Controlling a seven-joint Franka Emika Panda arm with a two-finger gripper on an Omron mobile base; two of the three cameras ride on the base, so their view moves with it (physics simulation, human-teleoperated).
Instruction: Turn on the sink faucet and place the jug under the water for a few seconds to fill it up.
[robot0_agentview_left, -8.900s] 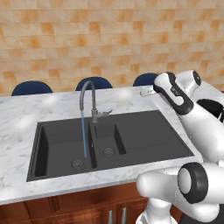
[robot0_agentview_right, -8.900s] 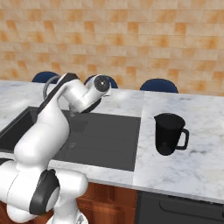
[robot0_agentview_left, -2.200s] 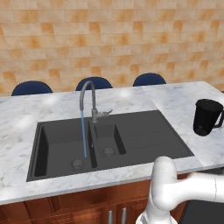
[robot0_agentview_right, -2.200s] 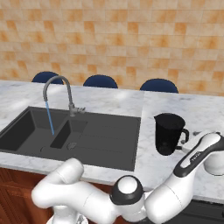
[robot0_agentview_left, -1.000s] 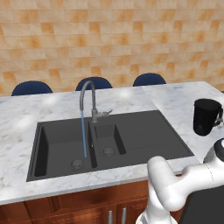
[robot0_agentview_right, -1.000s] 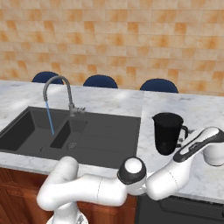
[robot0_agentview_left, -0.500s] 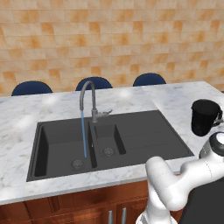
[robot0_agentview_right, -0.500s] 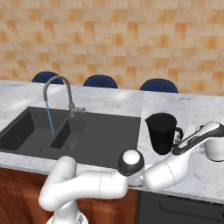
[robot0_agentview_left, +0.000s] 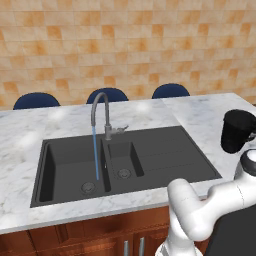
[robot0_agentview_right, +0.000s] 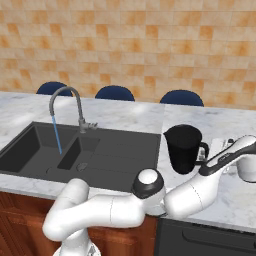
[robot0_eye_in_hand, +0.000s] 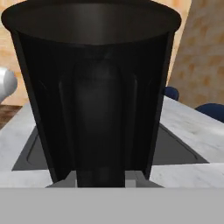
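**Faucet on, jug gripped, filling outstanding**

The sink faucet (robot0_agentview_left: 102, 112) runs; the water (robot0_agentview_left: 95, 155) falls into the sink's (robot0_agentview_left: 165, 155) left basin. The gripper (robot0_eye_in_hand: 101, 178) is clamped on the handle of the jug (robot0_agentview_right: 184, 148), which is near the counter (robot0_agentview_right: 225, 130) right of the sink. Judged remaining: carry it under the stream and hold.

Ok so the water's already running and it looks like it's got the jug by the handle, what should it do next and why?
Probably lift the jug slightly and carry it toward the sink faucet. The end effector is shut on the jug's handle, water is already streaming into the sink, and the jug is beside the sink, not under the stream.
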